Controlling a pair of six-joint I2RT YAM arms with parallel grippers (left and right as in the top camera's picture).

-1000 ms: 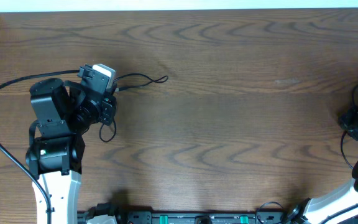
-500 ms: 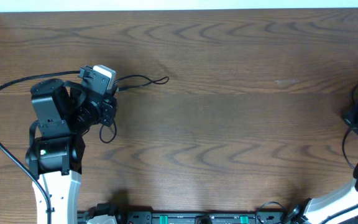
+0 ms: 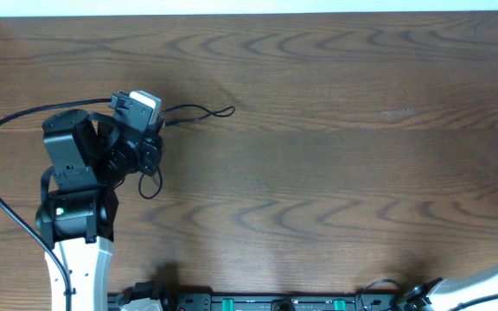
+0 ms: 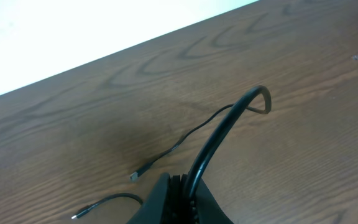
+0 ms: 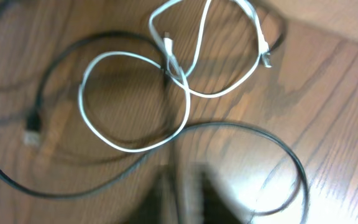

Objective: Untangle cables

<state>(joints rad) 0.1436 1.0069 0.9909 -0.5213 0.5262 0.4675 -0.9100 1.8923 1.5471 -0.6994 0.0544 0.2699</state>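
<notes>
— Lost sight of the right end effector (image 5: 188,193) overhead: sat at the right edge of the desk (image 3: 318,173) a moment ago, now out of frame, with only a stretch of arm low in that corner.

— Any shift on the left?

— None. Same spot for the left end effector (image 3: 156,130), over the desk's left side, pinching the short black cable (image 3: 225,111), slack trailing right and looping below.

— From the left wrist?

— Clamped tight on that cable, arching up from the tips and dropping back to a plug flat on the wood.

— Right wrist?

— Blurred. Looks down on the white cable (image 5: 187,99) and the long black cable (image 5: 241,126), looped across each other on the desk, with a black cable held in the fingers. That end effector is nearly shut, though just a dark smear along the bottom edge.

— Meaning for the task?

— Probably lifting a black cable away from the tangle. No parting of white from black yet, so most of the untangling left to do.
</notes>
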